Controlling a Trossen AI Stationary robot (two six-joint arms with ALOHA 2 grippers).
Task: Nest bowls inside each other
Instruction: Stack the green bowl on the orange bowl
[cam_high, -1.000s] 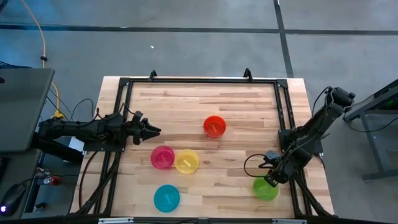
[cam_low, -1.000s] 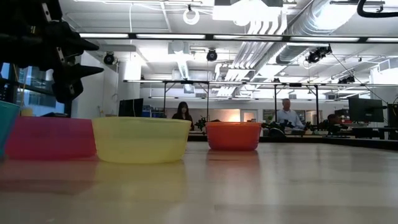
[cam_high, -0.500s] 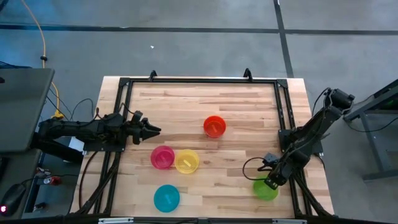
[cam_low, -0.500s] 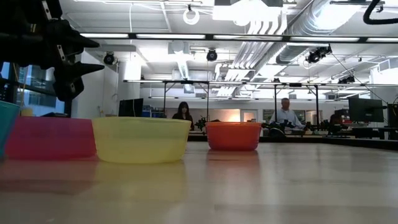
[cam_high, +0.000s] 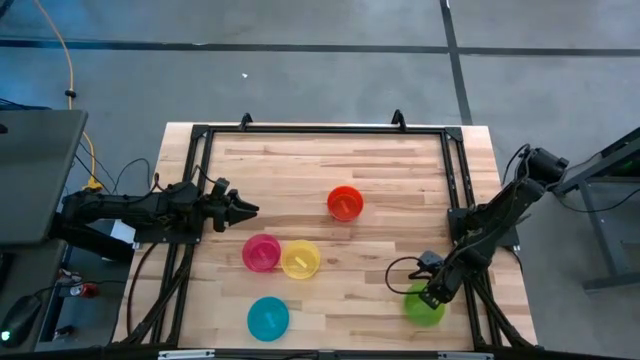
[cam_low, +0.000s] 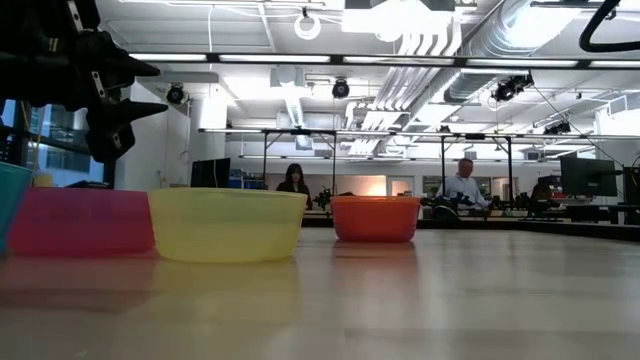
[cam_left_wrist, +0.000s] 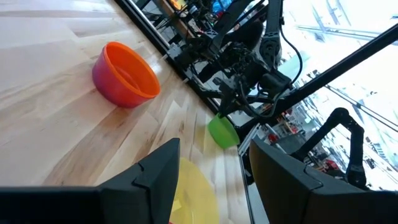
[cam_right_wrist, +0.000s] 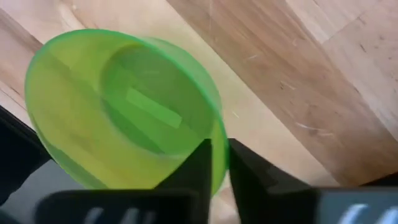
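Five bowls stand mouth up on the wooden table: orange (cam_high: 345, 203) toward the far middle, pink (cam_high: 262, 252) touching yellow (cam_high: 300, 259), blue (cam_high: 268, 318) near the front edge, and green (cam_high: 425, 307) at the near right. My right gripper (cam_high: 431, 296) is over the green bowl's far rim, shut on it. My left gripper (cam_high: 250, 208) hovers open above the table's left side, pointing right, with nothing between its fingers. In the low view it (cam_low: 148, 90) hangs above the pink bowl (cam_low: 80, 220). My right gripper has the green bowl's rim (cam_right_wrist: 219, 144) pinched between its two fingers, one finger (cam_right_wrist: 193, 171) inside the bowl and the other (cam_right_wrist: 252, 177) outside. The fingers come from above, pointing down. The bowl is mouth up, with its base on the table.
A black metal frame (cam_high: 320, 130) runs along the table's far, left and right sides. Bare wood lies between the orange bowl and the green one. People and workbenches show far behind the table in the low view.
My right gripper has gone down and a little toward the table's near edge, onto the green bowl's rim. The left arm and the other bowls have kept still.
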